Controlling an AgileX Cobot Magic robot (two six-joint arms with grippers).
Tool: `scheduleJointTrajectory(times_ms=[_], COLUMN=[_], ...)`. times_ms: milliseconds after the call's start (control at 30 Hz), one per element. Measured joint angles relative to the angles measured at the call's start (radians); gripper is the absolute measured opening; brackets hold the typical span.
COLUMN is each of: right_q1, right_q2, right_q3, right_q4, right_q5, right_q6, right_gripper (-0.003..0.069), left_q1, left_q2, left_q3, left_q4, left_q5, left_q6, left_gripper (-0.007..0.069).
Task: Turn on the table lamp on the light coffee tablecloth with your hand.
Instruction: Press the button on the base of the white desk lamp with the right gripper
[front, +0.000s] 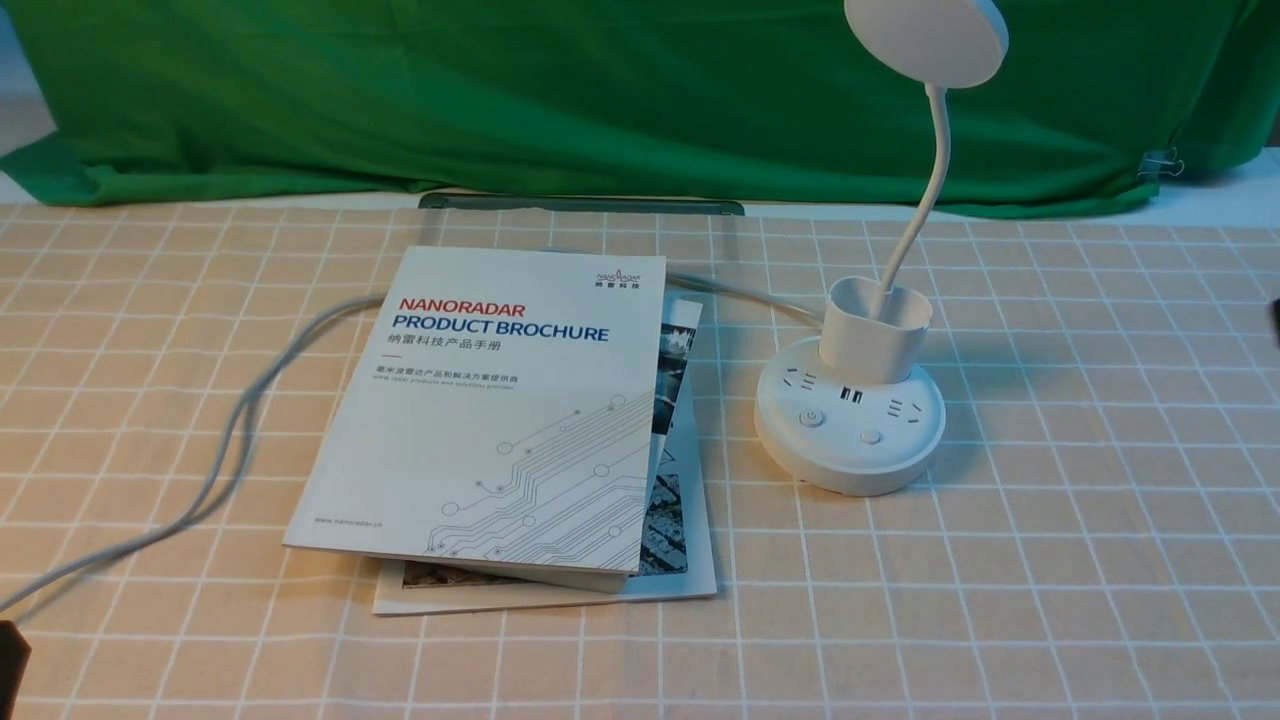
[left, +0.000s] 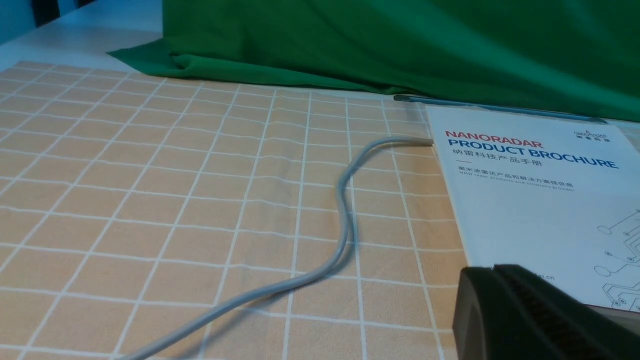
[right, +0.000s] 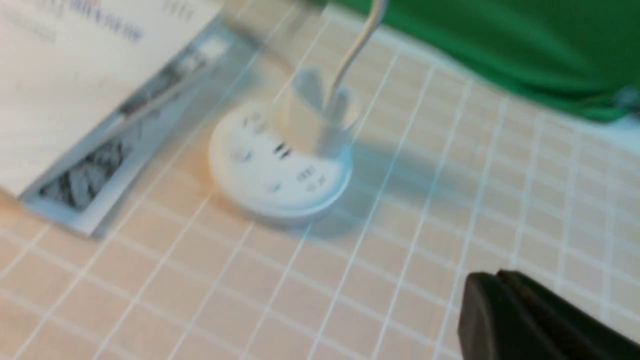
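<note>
Front view: table lamp (front: 850, 425) stands on the light coffee tablecloth (front: 1050, 560), right of centre and nearer the far edge, just beside a brochure (front: 500, 400). Judged light, smooth plastic. The thin neck is bendy, so no hold there. Contact point: power button (front: 811, 418) on the puck base, pressed straight down. Right gripper (right: 497, 275), blurred, appears closed and empty; left gripper (left: 495, 271) likewise.

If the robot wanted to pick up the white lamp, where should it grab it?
Probably the white cup-shaped holder of the white disc-headed table lamp, from the right: it is upright and narrower than the puck base, and the thin neck would bend.
</note>
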Motion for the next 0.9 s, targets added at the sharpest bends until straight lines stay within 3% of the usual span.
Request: scheduleJointTrajectory(times_ms=[300, 533, 900], right_q1=[0.185, 0.193, 0.193], right_q2=[0.463, 0.669, 0.781], right_q3=[-0.125, -0.136, -0.137], right_q4=[-0.061, -0.074, -0.075], right_q5=[-0.063, -0.214, -0.373], right_q6=[0.000, 0.009, 0.009], right_gripper=[0.0027, 0.0027, 0.0029], left_q1=[0.000, 0.000, 0.000], left_q2=[0.000, 0.000, 0.000], left_q3=[0.000, 0.000, 0.000], left_q4=[0.000, 0.000, 0.000], left_q5=[0.000, 0.000, 0.000], left_q6=[0.000, 0.000, 0.000], left_gripper=[0.0021, 0.0021, 0.0021])
